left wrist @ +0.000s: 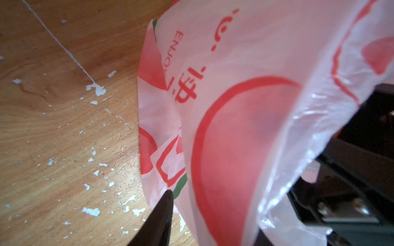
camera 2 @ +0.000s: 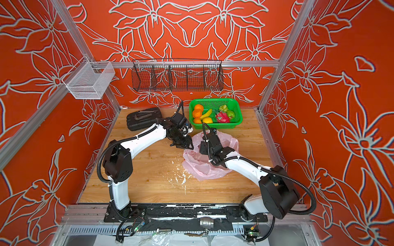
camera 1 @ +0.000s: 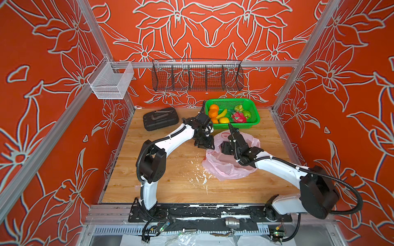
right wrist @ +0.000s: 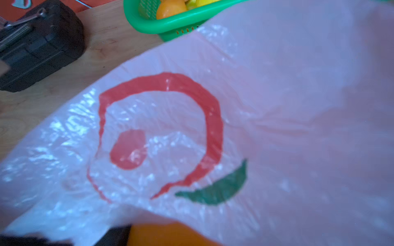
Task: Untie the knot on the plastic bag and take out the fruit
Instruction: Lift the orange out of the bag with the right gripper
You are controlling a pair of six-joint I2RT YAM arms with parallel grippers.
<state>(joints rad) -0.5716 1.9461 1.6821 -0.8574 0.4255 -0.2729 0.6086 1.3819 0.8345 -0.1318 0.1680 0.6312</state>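
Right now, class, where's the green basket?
In a top view, the green basket sits at the far edge of the table, right of centre, behind the plastic bag.

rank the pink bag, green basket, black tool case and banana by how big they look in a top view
1. plastic bag, though the right arm hides part of it
2. green basket
3. black tool case
4. banana

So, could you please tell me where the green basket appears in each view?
Both top views: the green basket sits at the back, right of centre.
Left wrist: not in it.
Right wrist: its corner shows beyond the pink bag.
Shared landmark: the pink bag, in all views.
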